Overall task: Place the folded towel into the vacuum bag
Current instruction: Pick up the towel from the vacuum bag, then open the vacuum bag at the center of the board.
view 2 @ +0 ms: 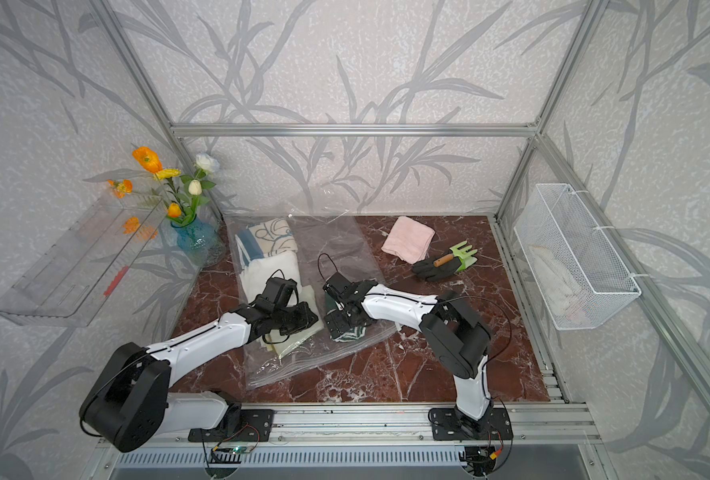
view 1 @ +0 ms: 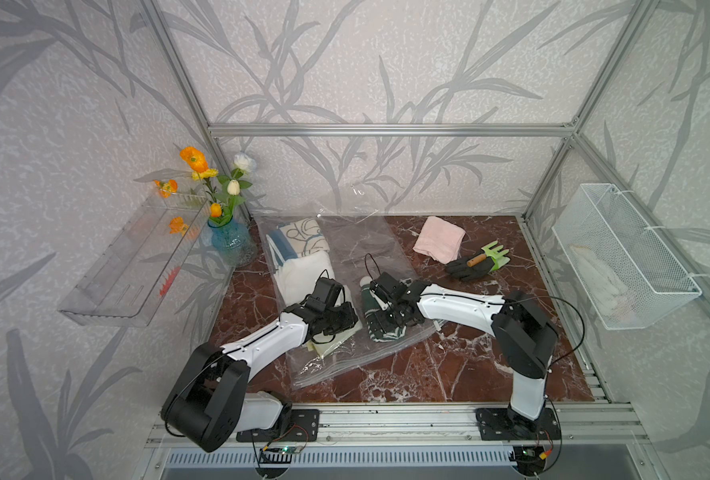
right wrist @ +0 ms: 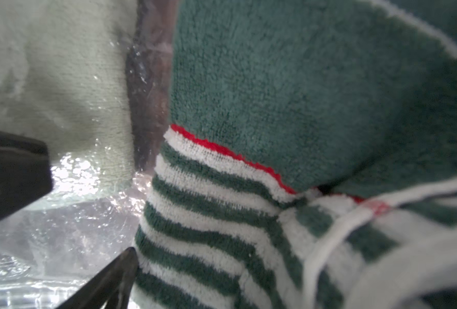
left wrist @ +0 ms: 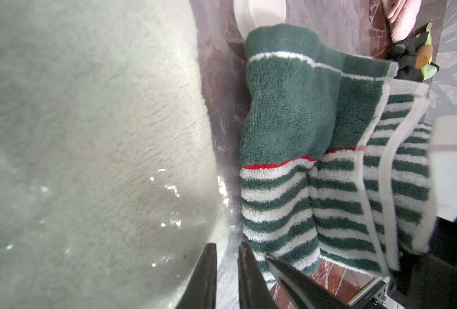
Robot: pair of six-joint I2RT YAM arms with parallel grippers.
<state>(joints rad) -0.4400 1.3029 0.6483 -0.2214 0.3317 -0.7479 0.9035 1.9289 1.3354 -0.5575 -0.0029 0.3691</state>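
Grey leaf-patterned wallpaper (view 1: 386,62) rises beyond the right pincer (view 1: 386,322); red-brown marbled counter (view 1: 449,365) lies beneath it, aluminium frame (view 1: 386,129) around, soft even light.

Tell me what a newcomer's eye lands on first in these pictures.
The green-and-white striped towel stands out most, bunched at the near end of the clear vacuum bag in the middle of the marble table, just under the open right tool. Next come the orange flowers in a blue vase at the far left corner. A pink cloth lies toward the far right.
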